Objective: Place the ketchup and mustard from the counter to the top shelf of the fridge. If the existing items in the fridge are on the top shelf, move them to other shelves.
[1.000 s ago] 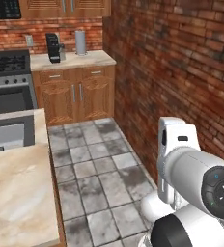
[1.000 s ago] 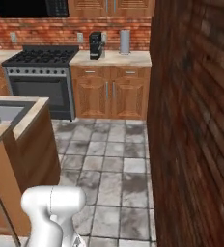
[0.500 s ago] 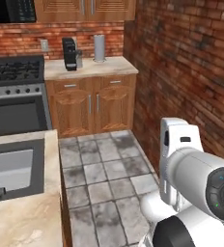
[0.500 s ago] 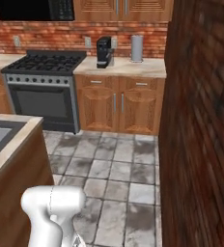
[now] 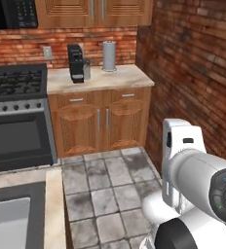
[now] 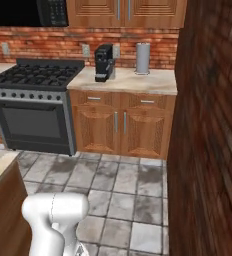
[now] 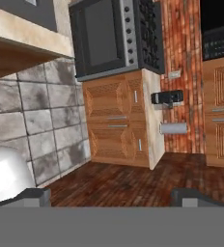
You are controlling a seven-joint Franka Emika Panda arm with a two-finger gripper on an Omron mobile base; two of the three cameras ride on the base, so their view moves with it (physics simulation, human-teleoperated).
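The counter point(image 5: 127, 76), a beige marbled stone worktop over brown wooden cabinets with metal handles, stands against the red brick back wall, across the grey tiled floor point(image 5: 103, 189) from the robot. On the counter's left part stands a black coffee machine point(image 5: 76, 63). A pale grey upright cylinder point(image 5: 109, 56) stands just right of it, near the back wall. A black stove with gas burners and a glass oven door point(image 5: 17, 126) touches the counter's left end, and a dark brick side wall point(image 5: 197, 68) meets its right end. Brown wooden wall cupboards point(image 5: 93, 12) hang above the counter.

In the hand view the scene is rolled on its side, so the counter's top runs up and down the picture. The counter lies ahead of the white arm's two-finger gripper point(image 7: 113, 197) and well apart from it, with floor tiles and brick wall between them. The two dark fingertips point(image 7: 33, 196) are spread wide, with nothing between them.
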